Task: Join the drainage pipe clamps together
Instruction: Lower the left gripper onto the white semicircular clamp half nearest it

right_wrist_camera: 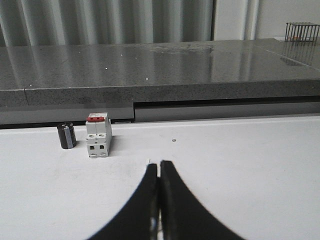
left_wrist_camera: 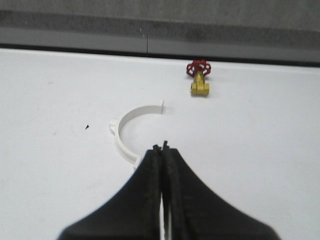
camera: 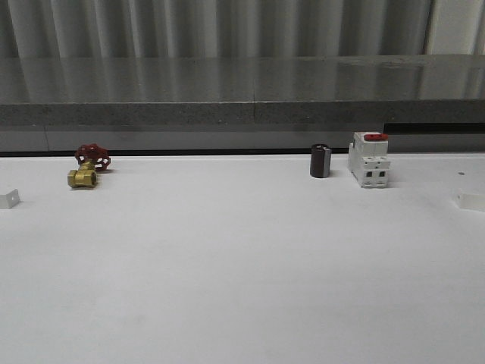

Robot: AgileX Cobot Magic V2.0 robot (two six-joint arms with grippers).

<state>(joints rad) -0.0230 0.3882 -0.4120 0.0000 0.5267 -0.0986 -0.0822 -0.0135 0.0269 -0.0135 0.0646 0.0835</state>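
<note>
Place looked like robot test bench in lab or workshop. Plain white table (camera: 242,288) ran wide, backed by grey speckled stone ledge (camera: 227,91) and corrugated metal wall (camera: 212,26). Hardware samples sat along far edge: brass valve (camera: 87,168) with red handwheel, dark cylinder (camera: 320,161), white breaker (camera: 369,159) with red switch. No household items seen.
</note>
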